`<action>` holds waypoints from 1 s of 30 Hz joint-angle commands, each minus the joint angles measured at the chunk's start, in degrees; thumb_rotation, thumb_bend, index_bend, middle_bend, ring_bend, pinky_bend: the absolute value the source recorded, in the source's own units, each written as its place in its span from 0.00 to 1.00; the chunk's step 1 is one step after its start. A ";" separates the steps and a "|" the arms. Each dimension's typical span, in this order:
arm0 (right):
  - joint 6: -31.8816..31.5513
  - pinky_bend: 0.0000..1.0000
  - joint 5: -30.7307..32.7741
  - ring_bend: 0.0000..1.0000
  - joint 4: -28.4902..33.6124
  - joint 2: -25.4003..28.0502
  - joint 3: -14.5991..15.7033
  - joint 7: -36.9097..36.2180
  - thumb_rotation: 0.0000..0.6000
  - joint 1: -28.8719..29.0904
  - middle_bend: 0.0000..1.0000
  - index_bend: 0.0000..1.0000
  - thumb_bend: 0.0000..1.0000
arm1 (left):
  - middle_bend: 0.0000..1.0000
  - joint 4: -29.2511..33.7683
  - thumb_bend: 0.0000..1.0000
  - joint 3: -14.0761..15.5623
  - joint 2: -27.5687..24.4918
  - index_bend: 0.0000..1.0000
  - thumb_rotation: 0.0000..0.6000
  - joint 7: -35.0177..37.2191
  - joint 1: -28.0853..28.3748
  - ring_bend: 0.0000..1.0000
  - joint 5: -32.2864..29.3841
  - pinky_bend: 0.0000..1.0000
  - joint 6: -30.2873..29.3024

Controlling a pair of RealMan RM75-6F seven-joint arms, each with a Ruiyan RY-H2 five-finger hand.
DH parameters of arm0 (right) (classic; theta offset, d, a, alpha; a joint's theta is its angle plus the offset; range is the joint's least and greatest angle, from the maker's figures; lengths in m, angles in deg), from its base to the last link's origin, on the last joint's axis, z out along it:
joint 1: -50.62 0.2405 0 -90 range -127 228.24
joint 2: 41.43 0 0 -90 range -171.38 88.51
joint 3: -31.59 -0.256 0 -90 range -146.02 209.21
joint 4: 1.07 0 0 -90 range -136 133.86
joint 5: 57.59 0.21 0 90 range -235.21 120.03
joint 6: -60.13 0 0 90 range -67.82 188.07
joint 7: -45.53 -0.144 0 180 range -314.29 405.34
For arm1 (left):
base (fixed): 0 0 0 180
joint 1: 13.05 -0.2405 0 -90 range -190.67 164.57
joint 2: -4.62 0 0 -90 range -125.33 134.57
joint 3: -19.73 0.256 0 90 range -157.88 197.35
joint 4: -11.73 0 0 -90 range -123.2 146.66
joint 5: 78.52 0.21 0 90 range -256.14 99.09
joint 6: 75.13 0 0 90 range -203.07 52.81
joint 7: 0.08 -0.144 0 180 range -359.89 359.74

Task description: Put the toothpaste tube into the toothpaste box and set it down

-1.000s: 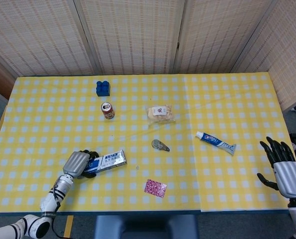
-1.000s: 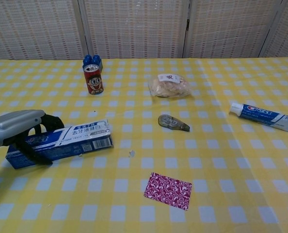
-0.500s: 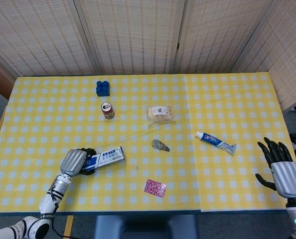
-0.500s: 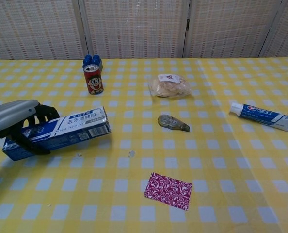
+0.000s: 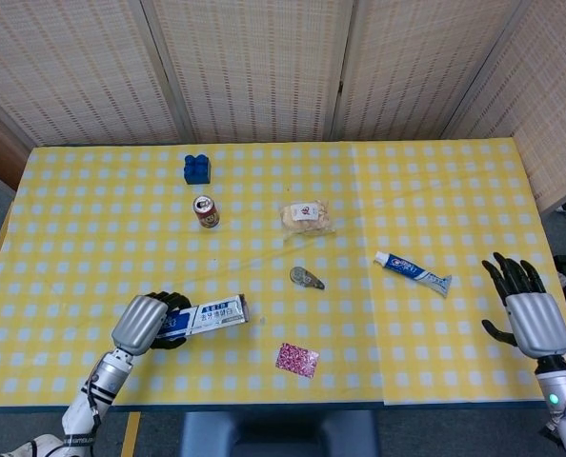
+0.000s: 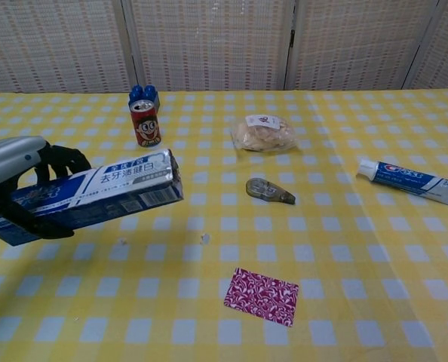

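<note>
My left hand (image 5: 142, 323) (image 6: 16, 177) grips the left end of the blue and white toothpaste box (image 5: 207, 316) (image 6: 96, 192) and holds it lifted above the yellow checked table (image 5: 435, 190), its free end pointing right. The white and blue toothpaste tube (image 5: 414, 272) (image 6: 415, 181) lies flat on the table at the right. My right hand (image 5: 527, 307) is open with fingers spread at the table's right edge, a short way right of the tube. The chest view does not show the right hand.
A small red can (image 5: 206, 211) (image 6: 145, 123) and a blue block (image 5: 197, 168) (image 6: 144, 95) stand at the back left. A bagged snack (image 5: 308, 217) (image 6: 265, 133), a grey correction-tape dispenser (image 5: 307, 278) (image 6: 270, 191) and a maroon patterned card (image 5: 297, 360) (image 6: 262, 296) lie mid-table.
My left hand has raised the toothpaste box off the table and carried it slightly right. My right hand has moved down and inward, closer to the tube.
</note>
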 commanded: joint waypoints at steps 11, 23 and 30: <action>17.40 0.18 23.91 0.28 -5.15 -7.24 -5.93 10.73 1.00 10.25 0.34 0.39 0.26 | 0.63 1.17 0.33 0.57 -2.64 0.55 1.00 3.04 -1.94 0.49 1.75 0.58 -3.50; 19.76 0.24 29.98 0.31 -11.86 -15.11 -7.35 17.21 1.00 15.54 0.37 0.44 0.26 | 0.63 1.17 0.33 0.43 -5.59 0.55 1.00 6.72 -2.67 0.49 1.81 0.58 -4.08; 23.59 0.24 35.03 0.32 -12.98 -16.82 -8.63 18.35 1.00 18.11 0.38 0.45 0.26 | 0.63 1.13 0.33 0.23 -6.44 0.55 1.00 7.54 -2.70 0.49 1.75 0.58 -3.89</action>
